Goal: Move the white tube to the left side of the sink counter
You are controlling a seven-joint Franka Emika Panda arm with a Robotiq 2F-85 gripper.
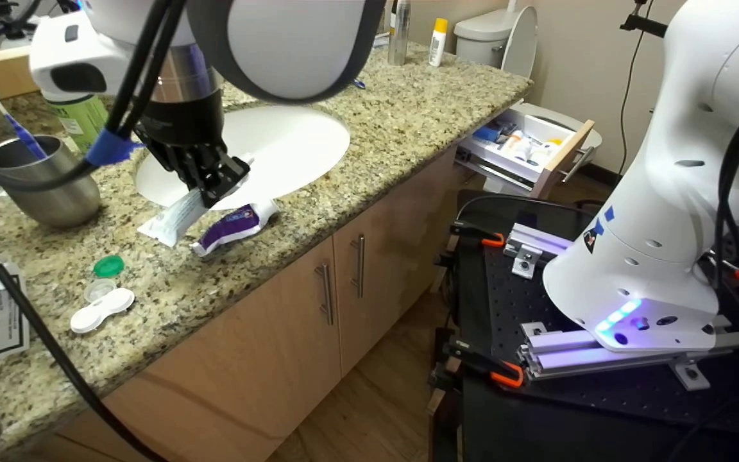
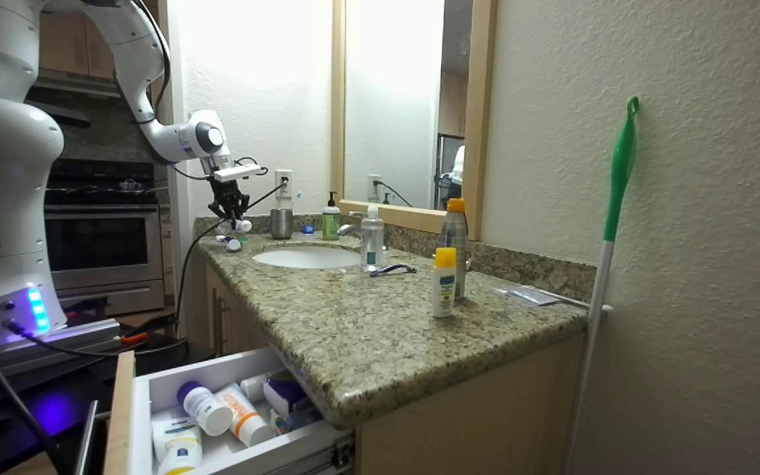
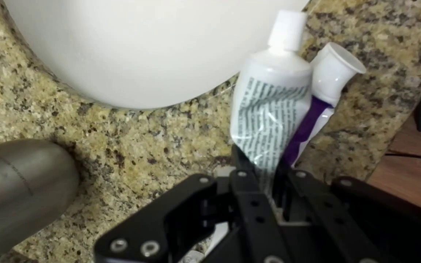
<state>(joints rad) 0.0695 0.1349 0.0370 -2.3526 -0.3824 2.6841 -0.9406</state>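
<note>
Wrist view: the gripper (image 3: 263, 170) pinches the white tube (image 3: 269, 113), right of frame centre; likely light, soft and slick, it should handle best gripped across its middle with modest force.

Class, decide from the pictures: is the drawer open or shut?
Open: in both exterior views the drawer juts out from under the counter, with toiletries visible inside.

All views share the counter (image 2: 353, 300); wrist view looks closely down.
</note>
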